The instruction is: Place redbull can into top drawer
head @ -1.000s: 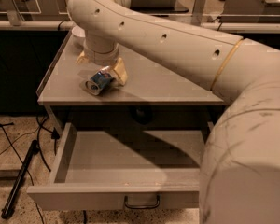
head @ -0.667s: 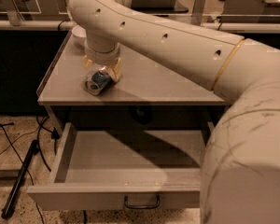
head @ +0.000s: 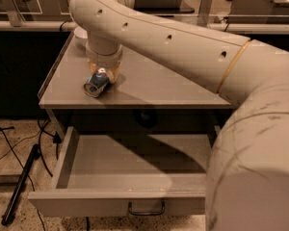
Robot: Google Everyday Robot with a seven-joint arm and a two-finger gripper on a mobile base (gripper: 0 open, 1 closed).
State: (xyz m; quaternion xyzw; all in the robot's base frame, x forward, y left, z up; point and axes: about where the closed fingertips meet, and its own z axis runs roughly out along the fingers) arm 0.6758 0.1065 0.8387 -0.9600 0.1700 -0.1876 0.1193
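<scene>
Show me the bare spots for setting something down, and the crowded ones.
The drawer floor is bare from left wall to where the arm covers it. The counter is bare right of the can, out to its front edge. Crowded: the counter's left side, where the pincer sits over the can.

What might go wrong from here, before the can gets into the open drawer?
The can lies on its side on the cabinet top, under the hand, so it may roll away when touched. It is near the front edge and could drop beside the open drawer, not into it.
</scene>
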